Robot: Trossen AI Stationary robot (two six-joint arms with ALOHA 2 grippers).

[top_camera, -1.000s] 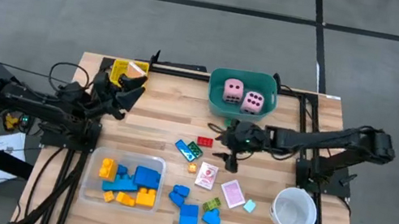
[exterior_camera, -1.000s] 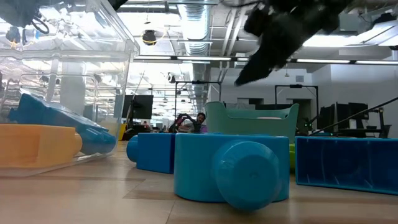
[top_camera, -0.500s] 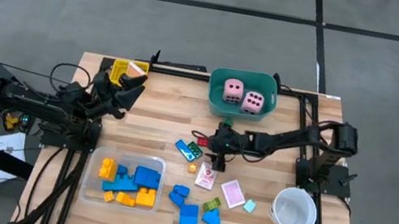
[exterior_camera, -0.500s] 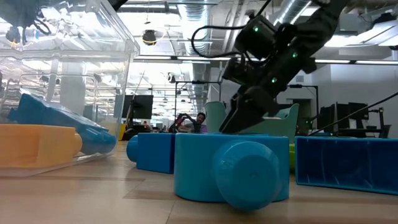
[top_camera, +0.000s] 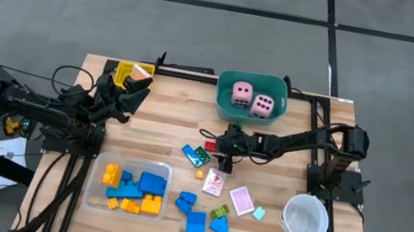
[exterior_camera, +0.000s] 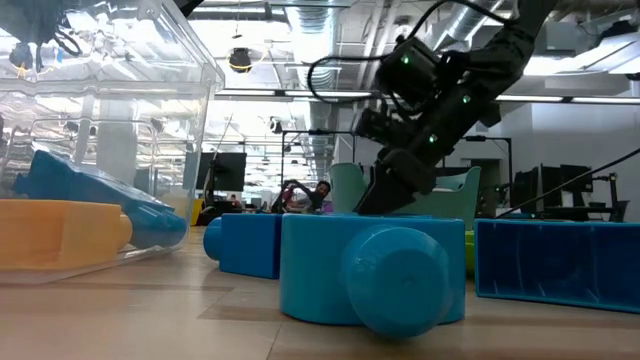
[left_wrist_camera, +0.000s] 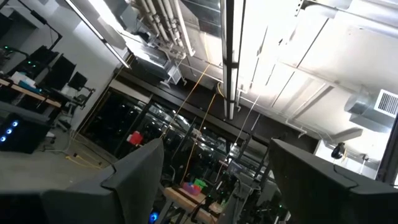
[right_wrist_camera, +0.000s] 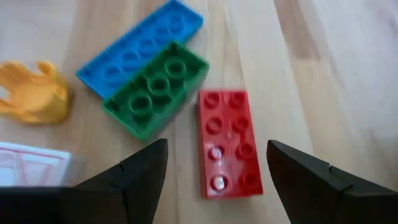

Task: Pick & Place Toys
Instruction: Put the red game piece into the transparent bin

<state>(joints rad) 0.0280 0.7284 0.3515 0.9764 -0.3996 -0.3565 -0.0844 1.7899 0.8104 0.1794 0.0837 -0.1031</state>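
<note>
Small plastic building blocks, cards and dice are only partly sorted: two pink foam dice (top_camera: 252,99) sit in the teal tub (top_camera: 224,102) at the tabletop's far edge, several blocks in the clear tray (top_camera: 94,196) near the front-left corner. Others lie loose mid-table. The right gripper (right_wrist_camera: 214,171), open and empty, hovers over the red block (right_wrist_camera: 229,141), bare wood beside it; the left gripper (left_wrist_camera: 214,180) waits open by the left edge.

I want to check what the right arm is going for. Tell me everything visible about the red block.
The red block is a flat rectangular plastic brick with two rows of four round studs on top, glossy. It lies flat, studs up, on the wooden table, in front of the teal tub. A green block lies right beside it. The right gripper hovers open above it, a finger on either side, not touching.
</note>
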